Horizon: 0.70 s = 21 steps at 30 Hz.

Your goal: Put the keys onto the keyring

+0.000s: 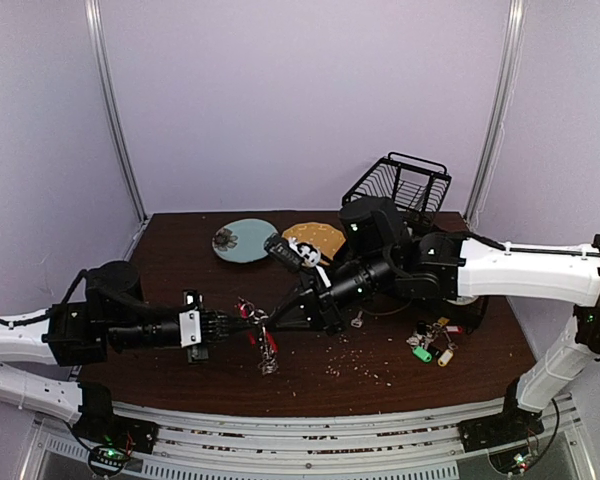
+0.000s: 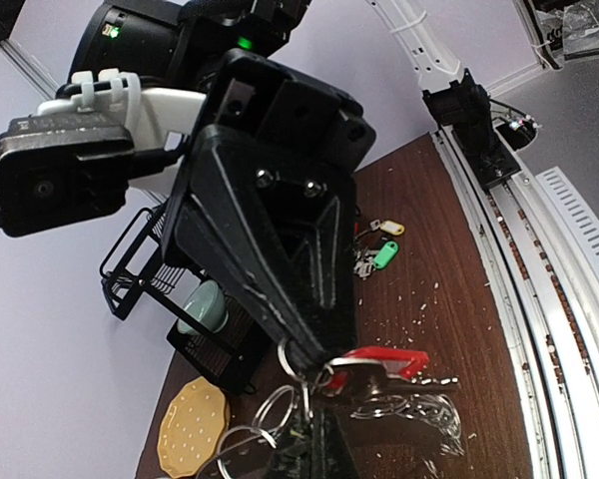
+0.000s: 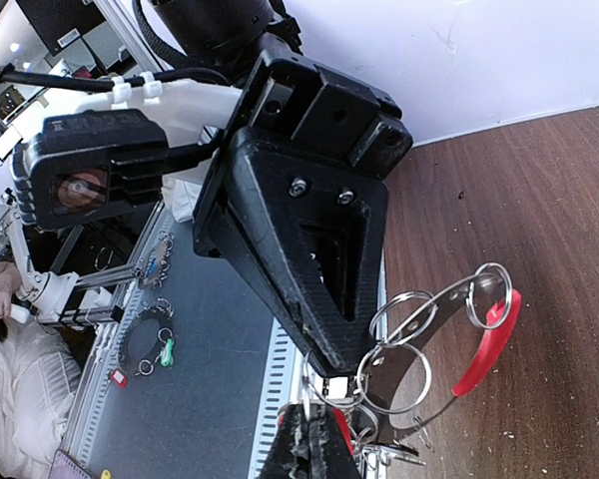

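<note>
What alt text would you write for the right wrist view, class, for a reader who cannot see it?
Two black tools meet tip to tip over a brown table: the left tool from above, the right tool from below. Beside them hangs the keyring, wire loops with a curved red sleeve.

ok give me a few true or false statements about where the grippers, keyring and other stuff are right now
1. Both grippers meet at the keyring above the table. True: the left gripper and right gripper close in on the keyring from opposite sides.
2. The keyring's red sleeve is blue. False: the sleeve is red.
3. The bunch with green and yellow tags is held by the left gripper. False: that bunch lies on the table under the right arm.
4. A black wire basket stands at the table's far right corner. True: the basket.
5. A key with a red tag hangs at the gripper tips. True: the red-tagged key.
6. The teal plate sits in the basket. False: the plate lies on the table.
</note>
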Tool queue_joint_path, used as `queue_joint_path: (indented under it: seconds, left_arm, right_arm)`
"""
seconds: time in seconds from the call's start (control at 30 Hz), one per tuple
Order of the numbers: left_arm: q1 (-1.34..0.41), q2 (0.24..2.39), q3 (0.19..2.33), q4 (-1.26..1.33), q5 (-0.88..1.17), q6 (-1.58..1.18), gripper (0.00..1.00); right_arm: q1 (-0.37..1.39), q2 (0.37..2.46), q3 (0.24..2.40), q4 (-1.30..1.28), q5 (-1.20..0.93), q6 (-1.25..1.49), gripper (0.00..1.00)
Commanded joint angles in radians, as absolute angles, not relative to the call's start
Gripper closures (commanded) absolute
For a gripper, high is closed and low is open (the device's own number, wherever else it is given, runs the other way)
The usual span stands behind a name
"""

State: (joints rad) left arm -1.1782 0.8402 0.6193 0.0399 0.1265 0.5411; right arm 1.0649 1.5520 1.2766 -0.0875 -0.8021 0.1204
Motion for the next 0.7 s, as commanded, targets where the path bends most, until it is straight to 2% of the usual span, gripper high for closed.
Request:
queue_joint_path:
  seconds: [0.0,0.67]
  left_arm:
    - [-1.188,0.817,0.619,0.12,0.16,0.555,1.0]
    - [-1.193,0.733,0.576,0.177,0.196,0.58,1.0]
  right_arm:
    - [1.054,1.564,1.291,-0.072,-0.794,0.135,1.0]
    - [1.033,1.578,1.256,-0.078,-0.817,0.172,1.0]
